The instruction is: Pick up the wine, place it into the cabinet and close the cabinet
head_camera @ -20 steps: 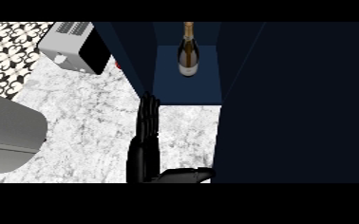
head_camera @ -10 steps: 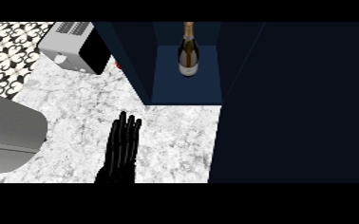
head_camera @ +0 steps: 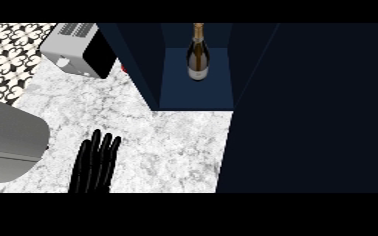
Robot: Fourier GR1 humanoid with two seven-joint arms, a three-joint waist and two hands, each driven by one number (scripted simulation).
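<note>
One wine (head_camera: pixel 197 55) in cabinet (head_camera: pixel 196 87).

The wine (head_camera: pixel 197 55) stands upright inside the open cabinet (head_camera: pixel 196 92) at the top centre of the frame. A hand (head_camera: pixel 94 165), fingers straight, rests over the marble surface (head_camera: pixel 170 145) at lower left. A toaster (head_camera: pixel 77 49) sits at upper left.

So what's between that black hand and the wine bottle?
In the head view, bare marble counter, then the cabinet's shelf edge, separates the left hand from the wine bottle.
</note>
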